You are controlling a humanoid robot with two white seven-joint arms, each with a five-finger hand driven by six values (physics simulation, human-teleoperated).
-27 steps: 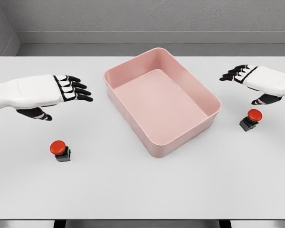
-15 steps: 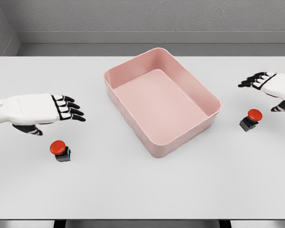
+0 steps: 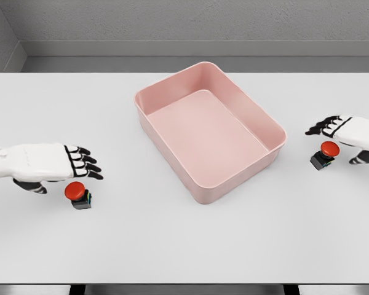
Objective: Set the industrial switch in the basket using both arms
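While both hands sit low over the white table point(image 3: 184, 246), neither one holds anything. Left hand point(image 3: 61, 165) comes in from the left edge, palm down, fingers point(image 3: 86, 166) stretched out flat and slightly spread, thumb tucked under. It hangs just above and behind the left switch point(image 3: 79, 194), a red mushroom button on a small dark base; can't tell if they touch. Right hand point(image 3: 350, 134) comes in from the right edge, fingers extended and loose, fingertips right beside the right switch point(image 3: 325, 153), same red-cap type, standing on the table. Contact there unclear too. Pink basket point(image 3: 172, 141) sits between the two switches, centre of the table, turned at an angle, nothing inside. Both switches outside it, well apart from its walls.
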